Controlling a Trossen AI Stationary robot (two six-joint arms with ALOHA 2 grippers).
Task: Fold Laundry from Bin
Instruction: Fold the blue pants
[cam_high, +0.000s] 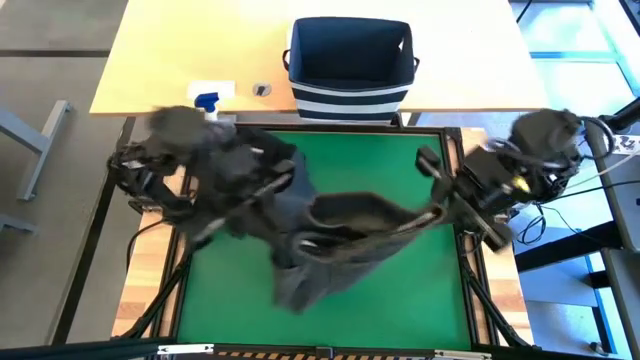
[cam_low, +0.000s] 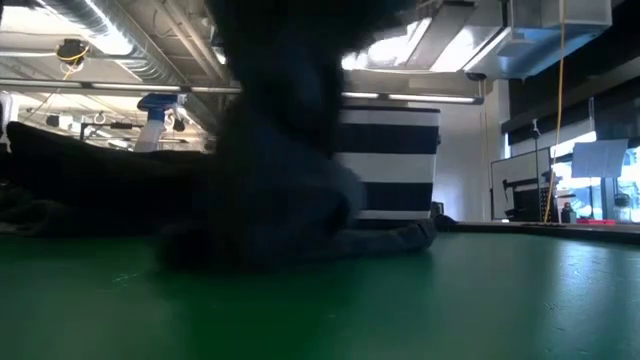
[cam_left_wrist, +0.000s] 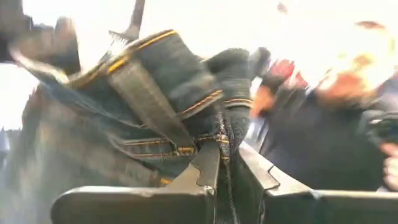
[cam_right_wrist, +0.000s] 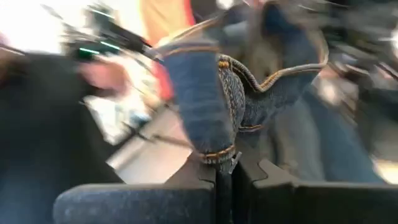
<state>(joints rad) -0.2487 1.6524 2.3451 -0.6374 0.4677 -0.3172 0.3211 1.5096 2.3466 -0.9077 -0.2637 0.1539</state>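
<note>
Jeans (cam_high: 335, 245) hang pinched between both closed hands, left (cam_left_wrist: 219, 163) and right (cam_right_wrist: 225, 163), near the bin (cam_high: 350, 62).

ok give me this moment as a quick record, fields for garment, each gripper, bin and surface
garment: dark denim piece with yellow stitching, held up between both arms, lower part draped on the mat
left gripper: shut on the garment's stitched edge, left side of the mat
right gripper: shut on the garment's waistband, right side of the mat
bin: navy basket with white stripes, on the wooden table beyond the mat, looks empty
surface: green mat
</note>
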